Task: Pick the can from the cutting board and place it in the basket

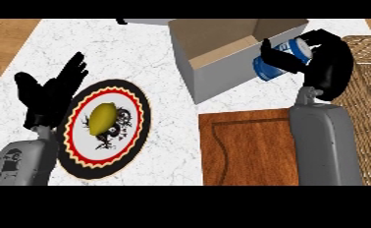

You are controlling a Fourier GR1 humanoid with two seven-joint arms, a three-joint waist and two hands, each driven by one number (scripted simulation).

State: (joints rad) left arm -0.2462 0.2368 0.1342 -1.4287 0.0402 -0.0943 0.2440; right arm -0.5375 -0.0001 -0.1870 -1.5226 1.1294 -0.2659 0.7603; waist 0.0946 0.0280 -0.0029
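A blue and white can [278, 61] hangs tilted above the counter, beside the right wall of an open cardboard box. My right hand [322, 60] is curled round it, thumb on its left side. The wooden cutting board [243, 146] lies below, at the lower middle, with my right forearm over its right part. A wicker basket [360, 70] shows at the right edge, just right of the hand and partly hidden by it. My left hand [47, 92] rests open at the left, fingers up.
An open grey cardboard box [217, 55] stands at the back middle, close to the can. A patterned plate [119, 138] with a yellow lemon [103, 116] lies at the left, next to my left hand.
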